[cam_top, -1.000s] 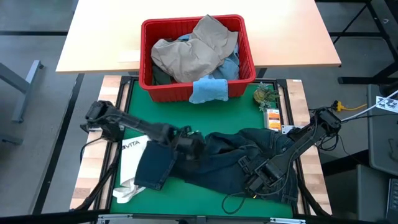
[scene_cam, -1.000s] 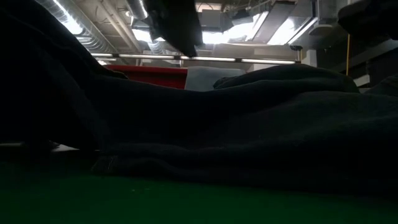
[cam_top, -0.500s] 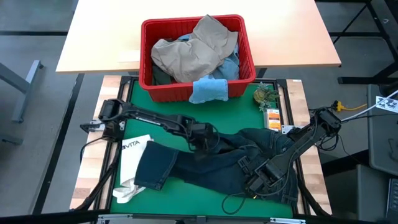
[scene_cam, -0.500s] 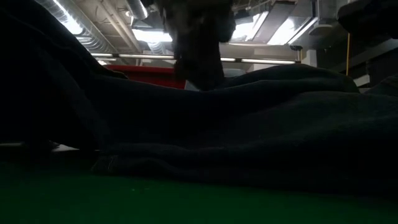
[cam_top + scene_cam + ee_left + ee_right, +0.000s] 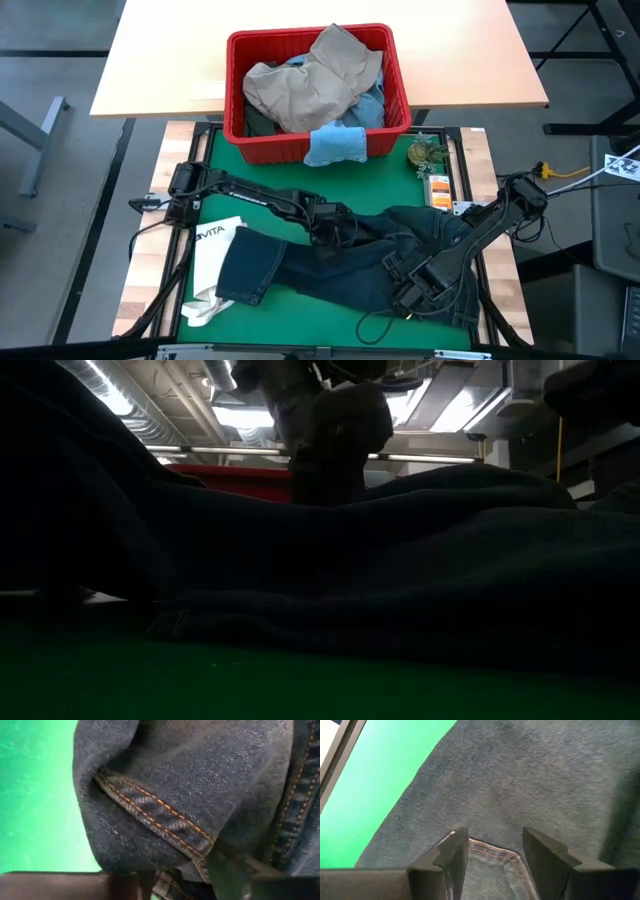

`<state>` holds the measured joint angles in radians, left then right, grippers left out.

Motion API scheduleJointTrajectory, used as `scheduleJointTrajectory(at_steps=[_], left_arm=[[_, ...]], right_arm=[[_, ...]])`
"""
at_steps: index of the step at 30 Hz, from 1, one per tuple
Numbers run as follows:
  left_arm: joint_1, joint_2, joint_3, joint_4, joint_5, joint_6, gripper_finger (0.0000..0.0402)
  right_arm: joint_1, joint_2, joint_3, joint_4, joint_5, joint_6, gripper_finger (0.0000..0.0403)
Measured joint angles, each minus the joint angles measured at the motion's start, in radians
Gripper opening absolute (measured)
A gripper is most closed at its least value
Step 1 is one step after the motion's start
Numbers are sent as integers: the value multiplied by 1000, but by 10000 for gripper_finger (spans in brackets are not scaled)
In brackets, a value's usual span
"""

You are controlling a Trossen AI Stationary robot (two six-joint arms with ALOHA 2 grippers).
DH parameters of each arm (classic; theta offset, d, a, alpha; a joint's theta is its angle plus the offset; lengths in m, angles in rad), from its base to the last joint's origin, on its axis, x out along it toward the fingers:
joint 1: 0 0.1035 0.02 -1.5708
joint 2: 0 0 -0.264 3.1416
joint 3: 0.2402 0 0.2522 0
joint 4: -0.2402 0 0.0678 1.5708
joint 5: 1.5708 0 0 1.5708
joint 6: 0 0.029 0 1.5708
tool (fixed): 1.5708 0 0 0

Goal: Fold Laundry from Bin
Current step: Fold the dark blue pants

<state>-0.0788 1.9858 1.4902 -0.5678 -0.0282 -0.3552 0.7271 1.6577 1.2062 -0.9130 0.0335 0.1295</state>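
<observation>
Dark navy jeans [image 5: 380, 250] lie spread across the green mat, one leg reaching the white tote bag [image 5: 212, 245]. My left gripper [image 5: 338, 232] is down on the jeans' far edge near the middle, open around a fold [image 5: 182, 880]. My right gripper [image 5: 412, 292] stands on the jeans' near right part, open over the cloth [image 5: 495, 865]. The red bin [image 5: 232, 90] stands at the far side, holding khaki trousers [image 5: 310, 80] and other garments. A small light blue cloth [image 5: 335, 145] hangs over its near rim. My left gripper has a bunched fold of the jeans beside an orange-stitched hem [image 5: 195, 860] between its fingers [image 5: 227, 870], coming steeply from above. The rest of the jeans lies on the mat; how many layers it has cannot be seen. My right gripper comes from above, nearly straight down, with a stitched seam corner of the jeans [image 5: 492, 851] between its two fingers [image 5: 450, 855]. The cloth there lies on the mat, slack.
A small green object [image 5: 425, 152] and an orange packet [image 5: 438, 188] lie at the mat's right edge. A thin cable loop [image 5: 375, 325] rests near the front edge. Bare green mat [image 5: 260, 190] shows between the bin and the jeans.
My left gripper has moved from above the jeans' left leg toward the table's right and down onto the jeans' far edge. The jeans lie as before.
</observation>
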Motion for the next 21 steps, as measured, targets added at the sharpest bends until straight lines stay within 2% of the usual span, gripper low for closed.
scheduleJointTrajectory(at_steps=[4,5,8,12,21], left_arm=[[1,-5,21,-20,-10,29,29],[2,-5,26,-30,-12,44,17],[4,-5,53,-64,-39,79,15],[5,-6,135,-218,-140,137,7],[4,-8,328,-572,-495,237,7]], right_arm=[[0,27,-21,33,-81,6,188],[0,36,-29,52,-112,8,188],[0,64,-47,80,-198,9,188],[0,104,-66,106,-278,9,188],[-1,193,-72,108,-426,60,188]])
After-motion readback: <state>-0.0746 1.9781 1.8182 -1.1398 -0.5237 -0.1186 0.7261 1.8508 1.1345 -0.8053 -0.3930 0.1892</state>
